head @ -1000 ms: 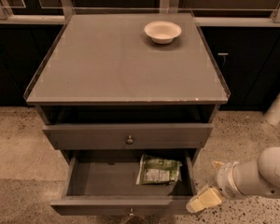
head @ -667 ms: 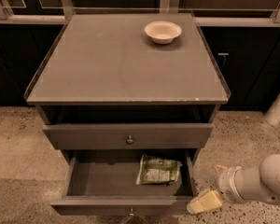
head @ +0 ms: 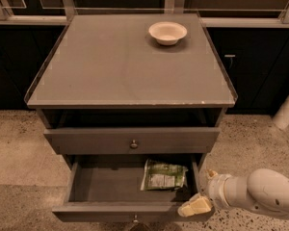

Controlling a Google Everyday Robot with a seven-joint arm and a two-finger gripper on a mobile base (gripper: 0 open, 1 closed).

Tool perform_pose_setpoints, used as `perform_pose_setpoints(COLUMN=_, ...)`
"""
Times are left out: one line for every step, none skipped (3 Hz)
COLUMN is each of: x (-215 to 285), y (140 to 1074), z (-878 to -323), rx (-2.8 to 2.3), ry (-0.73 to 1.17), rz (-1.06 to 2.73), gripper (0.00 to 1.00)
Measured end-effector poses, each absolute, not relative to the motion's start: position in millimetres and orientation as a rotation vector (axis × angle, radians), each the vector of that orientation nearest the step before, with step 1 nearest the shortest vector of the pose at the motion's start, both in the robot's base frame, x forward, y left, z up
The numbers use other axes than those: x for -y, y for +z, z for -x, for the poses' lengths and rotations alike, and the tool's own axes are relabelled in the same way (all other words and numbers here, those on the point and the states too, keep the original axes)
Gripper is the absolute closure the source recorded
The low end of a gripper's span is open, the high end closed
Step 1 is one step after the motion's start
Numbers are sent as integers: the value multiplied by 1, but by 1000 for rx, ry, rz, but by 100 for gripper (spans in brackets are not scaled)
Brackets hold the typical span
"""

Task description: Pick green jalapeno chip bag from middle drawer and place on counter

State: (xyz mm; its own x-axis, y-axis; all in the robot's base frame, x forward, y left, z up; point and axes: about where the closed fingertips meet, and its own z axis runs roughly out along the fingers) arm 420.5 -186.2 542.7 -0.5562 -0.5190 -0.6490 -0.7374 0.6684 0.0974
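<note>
The green jalapeno chip bag lies flat in the right half of the open middle drawer, the cabinet's lowest one. It is pale green with a white label. My gripper is at the drawer's front right corner, just right of and in front of the bag and not touching it. It looks open and empty; one cream fingertip hangs over the drawer's front edge. The counter is the flat grey cabinet top above.
A cream round bowl stands at the counter's back right. The drawer above is closed. Dark cabinets stand behind and to both sides. A white post stands on the speckled floor at the right.
My arm has sunk a little and the gripper has shifted slightly left, toward the drawer's front right corner. The bag and drawer have not moved.
</note>
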Motion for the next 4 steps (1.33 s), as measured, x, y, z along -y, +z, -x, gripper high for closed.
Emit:
perform_pose_setpoints(x=183, y=540, z=-423, rx=-2282, ry=486, rz=970, gripper=0)
perform_pose_setpoints(x=191, y=534, z=-421, rx=-2313, ry=446, rz=922, gripper=0)
perform_pose_setpoints(x=183, y=515, z=-436, rx=-2262, ry=400, rz=920, gripper=0)
perform_pose_setpoints(x=169, y=492, z=-451, rx=-2211, ry=376, rz=928, gripper=0)
